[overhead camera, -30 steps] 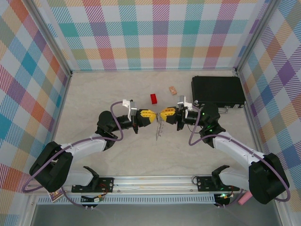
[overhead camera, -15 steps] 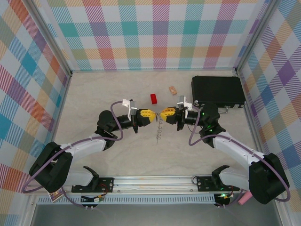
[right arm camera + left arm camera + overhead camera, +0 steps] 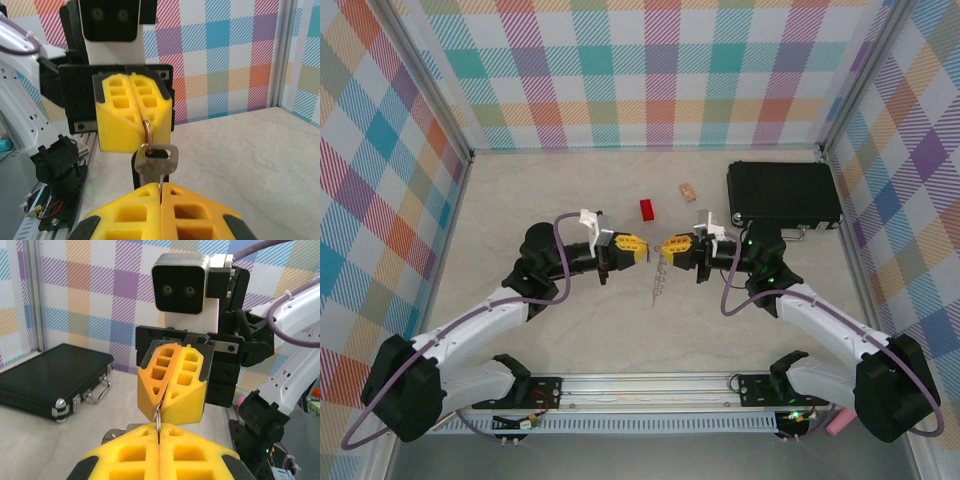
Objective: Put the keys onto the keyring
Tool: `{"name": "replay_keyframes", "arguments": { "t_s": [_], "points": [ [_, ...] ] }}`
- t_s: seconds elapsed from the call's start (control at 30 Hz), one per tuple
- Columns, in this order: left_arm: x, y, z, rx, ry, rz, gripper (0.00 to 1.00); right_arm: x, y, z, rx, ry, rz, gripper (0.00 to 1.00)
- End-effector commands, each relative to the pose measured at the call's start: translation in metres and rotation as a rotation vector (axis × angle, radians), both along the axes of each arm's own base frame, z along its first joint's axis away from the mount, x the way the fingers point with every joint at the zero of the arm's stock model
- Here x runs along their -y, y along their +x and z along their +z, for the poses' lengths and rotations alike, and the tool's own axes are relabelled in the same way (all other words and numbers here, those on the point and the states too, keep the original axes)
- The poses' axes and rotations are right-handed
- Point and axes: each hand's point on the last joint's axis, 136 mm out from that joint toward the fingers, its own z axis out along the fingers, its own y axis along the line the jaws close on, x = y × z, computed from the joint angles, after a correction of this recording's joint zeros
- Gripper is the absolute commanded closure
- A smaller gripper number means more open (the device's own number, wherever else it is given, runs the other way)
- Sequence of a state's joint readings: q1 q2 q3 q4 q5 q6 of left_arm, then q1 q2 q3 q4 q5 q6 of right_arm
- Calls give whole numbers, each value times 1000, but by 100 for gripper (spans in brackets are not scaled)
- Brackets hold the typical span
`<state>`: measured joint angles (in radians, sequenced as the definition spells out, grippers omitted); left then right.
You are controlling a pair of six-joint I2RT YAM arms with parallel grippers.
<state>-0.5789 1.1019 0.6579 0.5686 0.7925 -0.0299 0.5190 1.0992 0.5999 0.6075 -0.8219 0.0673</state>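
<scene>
The left arm (image 3: 480, 320) has swung. Its shoulder has dropped toward 7 o'clock and its elbow has shifted toward 10 o'clock, so the forearm now reaches out longer and straighter. The right arm (image 3: 820, 320) has settled slightly toward 6 o'clock at the shoulder. The left gripper (image 3: 642, 247) has drawn back a touch toward 9 o'clock, opening a slightly wider gap to the right gripper (image 3: 666, 246). The keyring (image 3: 658, 282) dangling below them hangs a little lower.
</scene>
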Motion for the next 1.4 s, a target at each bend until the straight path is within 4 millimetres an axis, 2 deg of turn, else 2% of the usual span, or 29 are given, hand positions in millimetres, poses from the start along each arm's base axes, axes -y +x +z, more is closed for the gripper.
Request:
{"name": "replay_keyframes", "arguments": {
  "t_s": [0.0,0.23,0.47,1.37],
  "points": [
    [-5,-1,-8,-25,94,9,100,-1,-7,17,79,10,14,100],
    [-4,-11,-14,-69,185,-34,100,-3,-17,21,92,16,39,100],
    [-10,-20,-18,-49,275,-56,100,-7,-18,17,85,9,54,100],
    [-6,-23,-14,-50,237,-91,100,-18,-19,11,78,-7,67,100]
  ]
}}
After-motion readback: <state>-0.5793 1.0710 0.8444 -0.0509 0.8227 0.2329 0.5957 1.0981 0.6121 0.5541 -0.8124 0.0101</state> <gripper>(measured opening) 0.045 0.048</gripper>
